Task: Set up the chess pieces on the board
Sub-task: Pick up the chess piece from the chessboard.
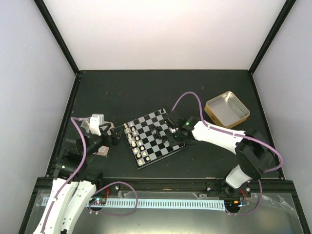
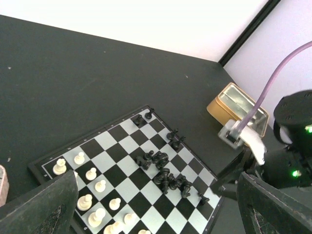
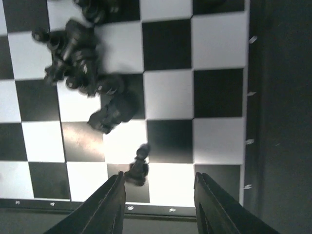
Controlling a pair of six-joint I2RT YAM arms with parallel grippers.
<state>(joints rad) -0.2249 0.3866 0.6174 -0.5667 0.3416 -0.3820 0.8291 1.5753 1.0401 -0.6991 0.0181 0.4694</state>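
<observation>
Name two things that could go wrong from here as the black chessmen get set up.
1. The open right gripper has one finger right beside a lone black pawn near the rim of the board; a small sideways move could push it away.
2. The heap of black pieces lies tangled; picking one may drag neighbours.

Dark table (image 1: 146, 92): board (image 1: 146, 134), gold tin (image 1: 227, 110), pinkish tray (image 1: 103, 152).

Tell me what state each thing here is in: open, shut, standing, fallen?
board: lying flat, partly set up.
cream-white pieces: upright, two rows along one edge.
black pieces: mostly heaped mid-board, some toppled; a few apart near the edges.
gold tin: open, empty.
left gripper: open, holding nothing.
right gripper: open above the board, holding nothing.
</observation>
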